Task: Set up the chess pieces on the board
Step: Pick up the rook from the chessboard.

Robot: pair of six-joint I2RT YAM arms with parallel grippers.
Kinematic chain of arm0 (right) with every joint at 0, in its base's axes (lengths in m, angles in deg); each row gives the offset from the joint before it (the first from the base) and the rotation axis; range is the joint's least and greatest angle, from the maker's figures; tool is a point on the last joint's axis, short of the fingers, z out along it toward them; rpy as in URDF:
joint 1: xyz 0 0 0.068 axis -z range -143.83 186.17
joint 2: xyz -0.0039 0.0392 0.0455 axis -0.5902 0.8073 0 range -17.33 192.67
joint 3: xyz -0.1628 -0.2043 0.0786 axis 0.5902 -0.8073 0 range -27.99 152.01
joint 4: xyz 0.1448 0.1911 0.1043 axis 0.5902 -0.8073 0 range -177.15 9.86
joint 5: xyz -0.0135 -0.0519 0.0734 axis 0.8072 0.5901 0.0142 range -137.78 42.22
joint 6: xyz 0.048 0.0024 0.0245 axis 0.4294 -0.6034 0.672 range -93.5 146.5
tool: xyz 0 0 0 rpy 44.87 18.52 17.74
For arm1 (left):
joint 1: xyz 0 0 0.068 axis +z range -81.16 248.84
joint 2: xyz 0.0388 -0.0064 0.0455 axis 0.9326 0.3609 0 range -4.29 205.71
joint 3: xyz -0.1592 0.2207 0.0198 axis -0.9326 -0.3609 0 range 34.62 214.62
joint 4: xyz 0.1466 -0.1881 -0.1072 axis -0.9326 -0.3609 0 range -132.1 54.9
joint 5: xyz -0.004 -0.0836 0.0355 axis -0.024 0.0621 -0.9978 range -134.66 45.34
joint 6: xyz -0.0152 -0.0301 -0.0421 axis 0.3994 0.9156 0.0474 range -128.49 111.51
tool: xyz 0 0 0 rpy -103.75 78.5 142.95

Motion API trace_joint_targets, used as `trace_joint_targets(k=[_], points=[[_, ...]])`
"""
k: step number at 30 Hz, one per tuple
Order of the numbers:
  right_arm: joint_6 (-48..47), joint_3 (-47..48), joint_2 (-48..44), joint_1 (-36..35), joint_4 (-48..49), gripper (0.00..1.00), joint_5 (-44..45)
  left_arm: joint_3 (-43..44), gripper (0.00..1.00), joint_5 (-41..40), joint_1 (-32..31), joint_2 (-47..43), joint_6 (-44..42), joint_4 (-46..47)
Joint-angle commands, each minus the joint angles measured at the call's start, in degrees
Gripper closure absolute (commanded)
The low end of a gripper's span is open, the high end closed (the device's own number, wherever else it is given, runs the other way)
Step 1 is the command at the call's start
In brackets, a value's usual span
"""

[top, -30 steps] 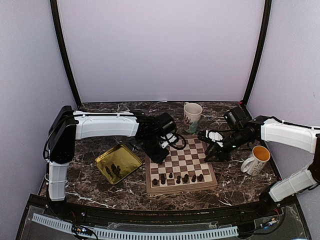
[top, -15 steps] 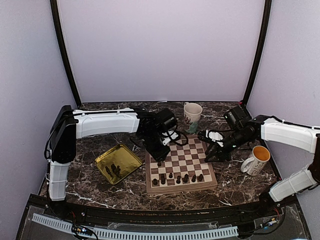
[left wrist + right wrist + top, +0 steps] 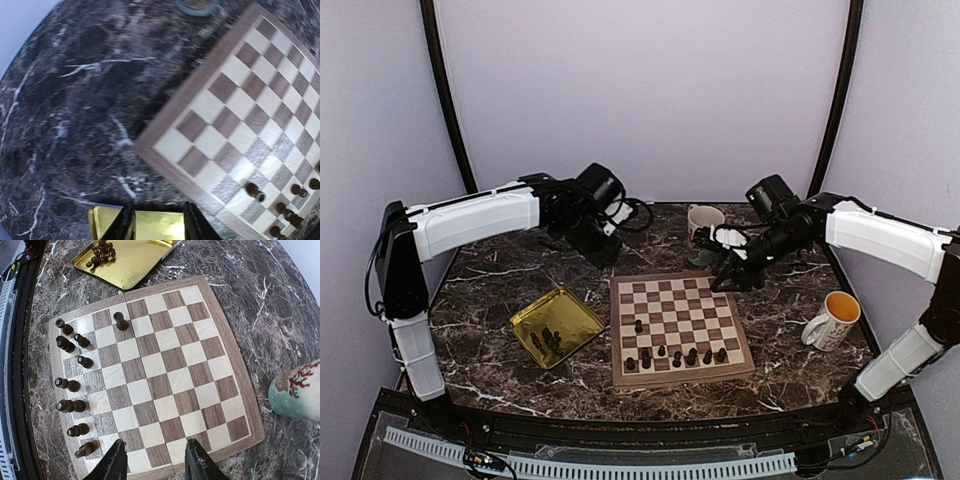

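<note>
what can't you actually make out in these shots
- Pieces in the tray: too small and piled up in the top and right wrist views; no count possible.
- Far mug: partly behind the right gripper in the top view; cut by the edge in the right wrist view.
- Left wrist view: motion blur; the board runs off the frame.

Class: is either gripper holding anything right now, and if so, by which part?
Nothing is held. The left gripper and right gripper both have open, empty jaws.
</note>
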Motion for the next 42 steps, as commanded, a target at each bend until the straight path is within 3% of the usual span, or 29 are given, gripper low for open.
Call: trace_joint_targets(k=[1, 3, 5, 9, 11, 18, 28, 34, 42], points=[[0.1, 6.7, 4.9, -3.7, -2.1, 0.60, 3.1, -7.3, 0.58, -1.1, 7.6, -8.9, 1.3, 10.2], [0.0, 9.5, 8.6, -5.5, -2.9, 0.60, 4.1, -12.3, 0.50, 0.4, 9.9, -12.1, 1.8, 17.3], [0.3, 13.0, 12.2, -7.5, -3.8, 0.60, 4.9, -15.6, 0.48, 0.9, 11.8, -14.7, 2.5, 21.5], [1.8, 18.0, 18.9, -11.6, -3.9, 0.60, 7.3, -25.4, 0.44, -6.7, 16.3, -21.1, 0.9, 31.3], [2.2, 20.4, 22.8, -13.6, -4.2, 0.60, 9.0, -28.5, 0.41, -5.8, 18.7, -24.1, 2.4, 33.0], [3.3, 29.5, 33.5, -17.5, -7.4, 0.58, 10.8, -27.1, 0.41, -9.7, 19.5, -25.1, 2.5, 30.1], [3.3, 33.2, 38.3, -20.2, -8.0, 0.58, 11.2, -26.9, 0.42, -6.4, 19.4, -25.3, 2.5, 29.6], [2.9, 34.2, 39.1, -21.3, -8.8, 0.62, 10.7, -26.9, 0.42, -5.8, 19.5, -25.0, 2.4, 29.3], [2.9, 35.2, 40.2, -22.0, -9.7, 0.75, 10.4, -26.5, 0.42, -4.8, 19.4, -24.2, 2.5, 28.8]])
